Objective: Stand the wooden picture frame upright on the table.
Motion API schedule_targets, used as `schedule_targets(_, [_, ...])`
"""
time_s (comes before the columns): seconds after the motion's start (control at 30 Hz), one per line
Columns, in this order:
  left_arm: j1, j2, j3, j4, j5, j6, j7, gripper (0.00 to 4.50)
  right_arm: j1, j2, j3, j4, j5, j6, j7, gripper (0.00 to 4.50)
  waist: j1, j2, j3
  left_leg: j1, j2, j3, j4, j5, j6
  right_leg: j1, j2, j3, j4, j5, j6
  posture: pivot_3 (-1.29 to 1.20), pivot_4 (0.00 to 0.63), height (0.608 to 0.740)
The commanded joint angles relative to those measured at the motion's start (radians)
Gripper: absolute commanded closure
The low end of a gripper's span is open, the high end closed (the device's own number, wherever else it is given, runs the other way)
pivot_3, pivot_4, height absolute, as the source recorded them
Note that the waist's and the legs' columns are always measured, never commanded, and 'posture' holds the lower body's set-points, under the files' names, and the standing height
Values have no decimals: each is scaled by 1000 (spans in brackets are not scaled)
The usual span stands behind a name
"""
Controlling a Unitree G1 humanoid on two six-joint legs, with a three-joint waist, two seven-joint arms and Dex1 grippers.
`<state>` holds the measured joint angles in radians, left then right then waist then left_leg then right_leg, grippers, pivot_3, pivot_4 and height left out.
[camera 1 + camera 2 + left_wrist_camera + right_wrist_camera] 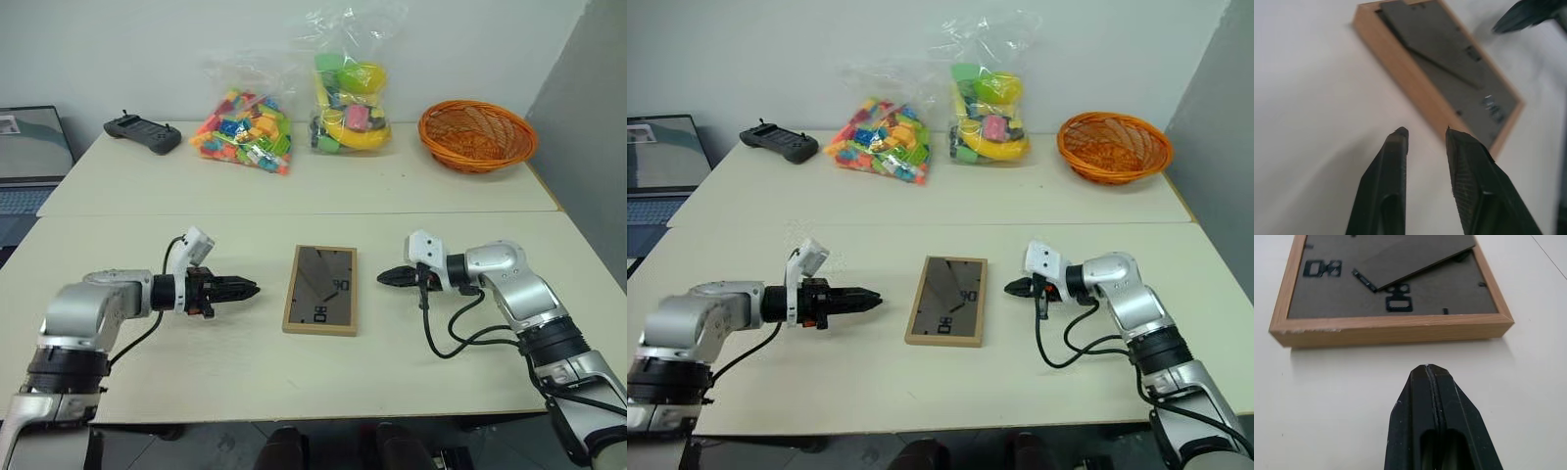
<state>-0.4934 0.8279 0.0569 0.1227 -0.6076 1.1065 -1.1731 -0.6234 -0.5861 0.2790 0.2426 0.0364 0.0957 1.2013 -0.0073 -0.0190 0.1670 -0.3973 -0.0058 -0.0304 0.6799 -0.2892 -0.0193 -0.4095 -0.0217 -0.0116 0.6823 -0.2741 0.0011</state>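
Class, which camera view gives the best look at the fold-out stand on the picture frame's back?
The right wrist view: the stand shows large and sharp on the picture frame. The left wrist view shows it smaller and blurred; both eye views show it from above, far off.

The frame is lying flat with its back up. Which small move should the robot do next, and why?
Probably bring the left tool to the near long edge of the picture frame and close on it. The frame lies flat on the table, back panel up, between both tools and touching neither. The left tool's fingers are parted and aimed at that edge, while the right tool is shut.
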Motion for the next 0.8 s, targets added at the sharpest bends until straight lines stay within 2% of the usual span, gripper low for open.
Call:
schedule_targets(0.03, [-55, 9, 24, 24, -124, 244, -20, 2202, -21, 17, 7, 29, -32, -54, -34, 4500, -6, 0, 0, 0, 0, 0, 0, 0, 0, 0, 0, 0, 0, 0, 0, 0, 150, 740])
schedule_targets(0.2, [-68, -21, 7, 135, -127, 312, 11, 1377, 0, 32, 32, 27, -56, -84, -43, 4500, -22, 0, 0, 0, 0, -1, 0, 1, -2, 0, 1, 1, 0, 0, 0, 0, 150, 740])
schedule_targets(0.37, [-82, -37, -39, 205, -104, 282, -1, 161, 7, 54, 60, 25, -80, -83, -52, 4500, -22, 0, 0, 1, 0, -3, 0, 2, -4, -1, 1, 1, 0, 0, 0, 0, 150, 740])
schedule_targets(0.6, [-87, -86, -103, 274, -67, 232, 4, 74, -34, 138, 79, 57, -90, -47, -86, 4500, -22, 0, 0, 1, 0, -3, -1, 3, -5, -1, 1, 2, 1, 0, 0, 0, 150, 740])
schedule_targets(0.8, [-74, -135, -127, 240, -78, 238, 6, 74, -55, 186, 92, 65, -95, -36, -101, 4500, -21, 0, -1, 1, 0, -3, 0, 3, -5, 0, 1, 2, 0, 0, 0, 0, 150, 740])
